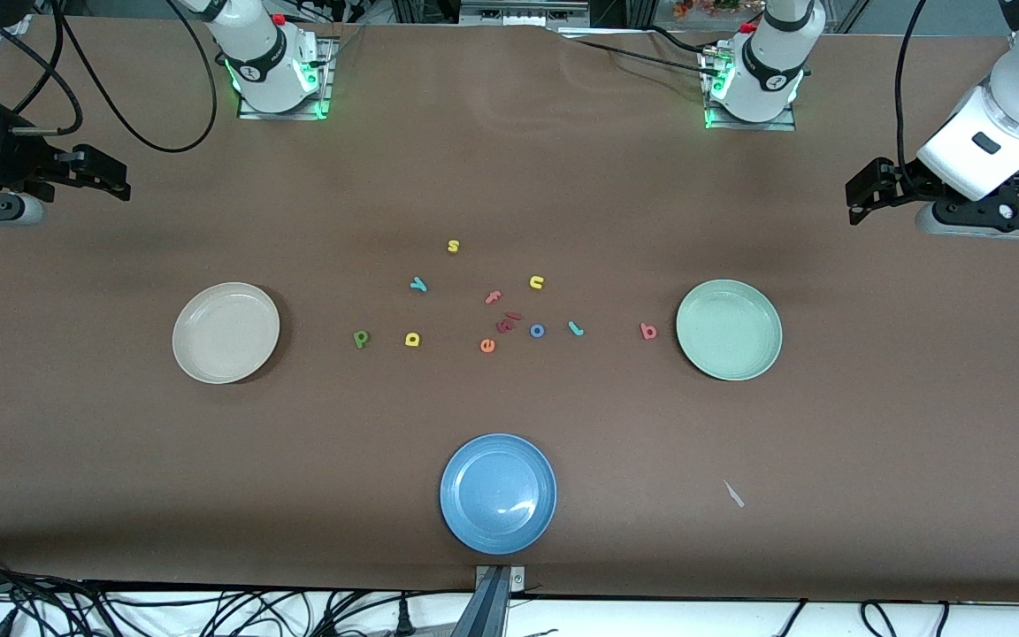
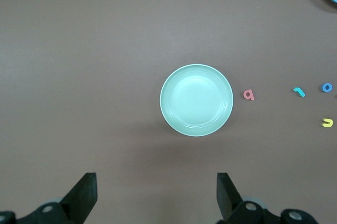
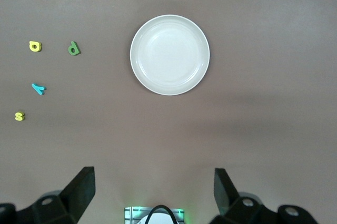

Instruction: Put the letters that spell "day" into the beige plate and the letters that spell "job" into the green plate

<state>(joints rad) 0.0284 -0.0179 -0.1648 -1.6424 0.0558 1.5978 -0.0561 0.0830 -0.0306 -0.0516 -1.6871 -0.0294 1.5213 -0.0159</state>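
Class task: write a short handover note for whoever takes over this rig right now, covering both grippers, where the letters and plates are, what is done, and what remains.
Left gripper: jaws open, empty, waiting at its end of the table.
Right gripper: jaws open, empty, waiting at its end.
Beige plate and green plate: both empty.
Green d, yellow a and teal y lie on the table between the plates.
Teal j, blue o and red b lie nearer the green plate.
Done: nothing.
Left: all the letters.

Front view high, facing the bases — wrist views look down, sharing plates.
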